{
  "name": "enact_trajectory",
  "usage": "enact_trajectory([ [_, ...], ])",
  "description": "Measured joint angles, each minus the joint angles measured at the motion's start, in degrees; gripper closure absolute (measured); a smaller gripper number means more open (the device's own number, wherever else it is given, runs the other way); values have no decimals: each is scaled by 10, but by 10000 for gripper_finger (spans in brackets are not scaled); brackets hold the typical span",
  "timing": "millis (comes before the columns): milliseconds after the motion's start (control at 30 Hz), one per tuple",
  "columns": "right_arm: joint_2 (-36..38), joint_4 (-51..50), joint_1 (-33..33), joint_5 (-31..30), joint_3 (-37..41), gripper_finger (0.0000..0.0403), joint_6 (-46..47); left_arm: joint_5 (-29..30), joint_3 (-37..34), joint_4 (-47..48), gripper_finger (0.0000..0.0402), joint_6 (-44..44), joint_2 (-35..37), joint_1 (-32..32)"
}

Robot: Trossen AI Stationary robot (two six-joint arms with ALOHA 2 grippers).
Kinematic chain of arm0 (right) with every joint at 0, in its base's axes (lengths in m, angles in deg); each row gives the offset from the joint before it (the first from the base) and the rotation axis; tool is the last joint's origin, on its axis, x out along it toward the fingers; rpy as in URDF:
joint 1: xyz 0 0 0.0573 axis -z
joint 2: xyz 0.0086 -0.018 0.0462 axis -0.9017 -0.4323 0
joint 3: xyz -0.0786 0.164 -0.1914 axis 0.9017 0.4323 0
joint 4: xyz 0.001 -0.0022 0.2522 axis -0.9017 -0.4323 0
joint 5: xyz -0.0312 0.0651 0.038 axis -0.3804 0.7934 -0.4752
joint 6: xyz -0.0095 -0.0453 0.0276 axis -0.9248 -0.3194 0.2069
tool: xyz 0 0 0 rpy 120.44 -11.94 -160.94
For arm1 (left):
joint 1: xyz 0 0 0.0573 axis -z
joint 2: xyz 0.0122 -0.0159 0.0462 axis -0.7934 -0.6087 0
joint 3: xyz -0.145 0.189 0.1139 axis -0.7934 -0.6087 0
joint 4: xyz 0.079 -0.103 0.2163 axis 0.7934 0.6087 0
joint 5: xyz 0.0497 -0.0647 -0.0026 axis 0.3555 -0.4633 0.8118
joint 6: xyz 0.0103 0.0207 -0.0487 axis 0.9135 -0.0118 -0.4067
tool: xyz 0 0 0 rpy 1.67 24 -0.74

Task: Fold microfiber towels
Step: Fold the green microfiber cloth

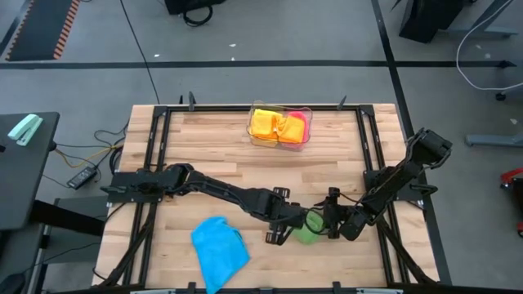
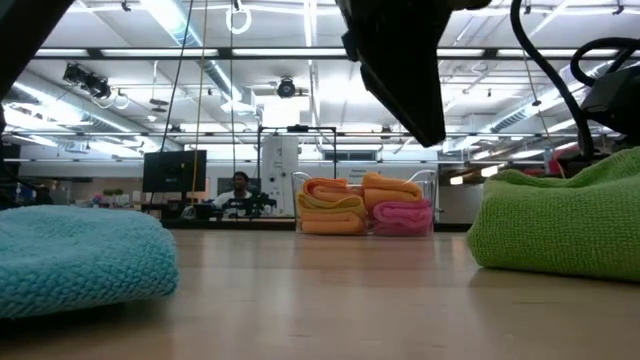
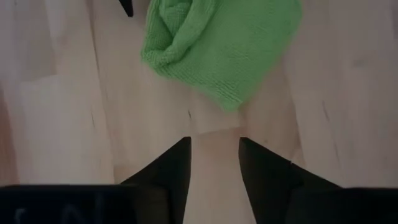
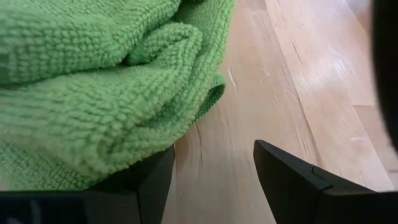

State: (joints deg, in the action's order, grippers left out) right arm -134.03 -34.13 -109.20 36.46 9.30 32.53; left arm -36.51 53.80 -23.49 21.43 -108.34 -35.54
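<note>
Wooden tabletop runs bare between the left claw's (image 3: 214,163) parted fingers; it holds nothing. Just ahead of those fingers lies the folded green towel (image 3: 217,46). On that towel's far side the right claw (image 4: 211,171) also stands parted and empty, one finger (image 4: 140,186) against the fold. A blue towel (image 1: 219,250) lies off beside the left claw. Farther back, a clear tray (image 1: 280,127) holds orange, yellow and pink towels.

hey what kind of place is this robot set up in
Probably a robotics lab or workshop in a large open hall. Behind the wooden table are ceiling strip lights, a monitor and a person at a bench; cables trail across the grey floor.
</note>
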Motion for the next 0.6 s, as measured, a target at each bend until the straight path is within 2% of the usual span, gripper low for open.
enact_trajectory([
  [100, 0, 0, 0, 0, 0, 170, 1, -3, -1, -27, 268, 5, 4, 7],
  [233, 0, 0, 0, 0, 0, 170, 1, -44, -10, -72, 284, 47, 4, 25],
  [367, 0, 0, 0, 0, 0, 169, 4, -58, -68, -118, 306, 75, 6, 43],
  [600, 0, 3, -3, 0, 0, 170, 4, -70, -185, -231, 354, 65, 26, 34],
])
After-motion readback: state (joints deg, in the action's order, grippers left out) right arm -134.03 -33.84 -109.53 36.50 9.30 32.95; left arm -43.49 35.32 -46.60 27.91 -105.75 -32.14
